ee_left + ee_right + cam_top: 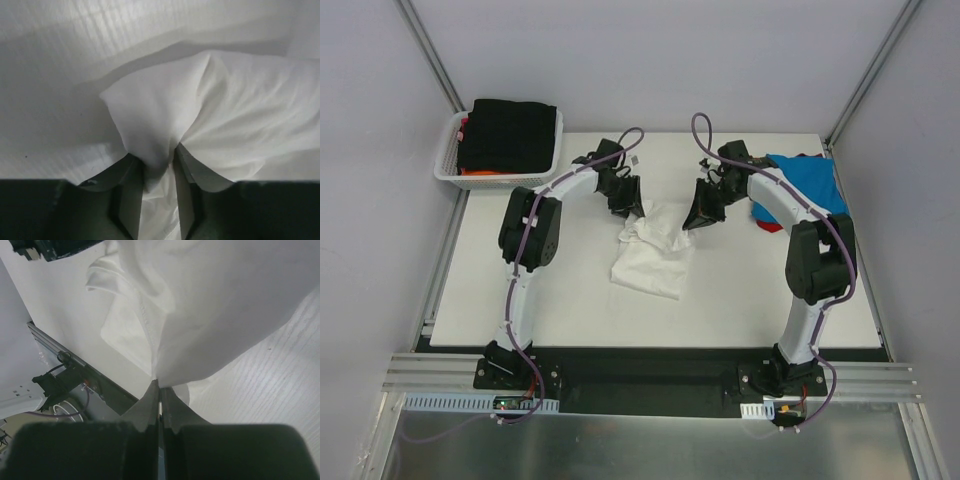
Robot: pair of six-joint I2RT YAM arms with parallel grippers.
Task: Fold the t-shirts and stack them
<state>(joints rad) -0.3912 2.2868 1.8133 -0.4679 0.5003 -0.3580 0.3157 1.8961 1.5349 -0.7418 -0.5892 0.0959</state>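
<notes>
A crumpled white t-shirt lies in the middle of the table. My left gripper is closing on a bunched fold of its far left part; the cloth sits between the two fingers. My right gripper is shut on the shirt's far right edge; in the right wrist view the white cloth hangs from the closed tips. A bright blue t-shirt lies heaped at the far right, with a red one under it. Black and orange shirts lie in the basket.
A white lattice basket stands on the table's far left corner. The black base rail runs along the near edge. Grey walls close in on the left, back and right.
</notes>
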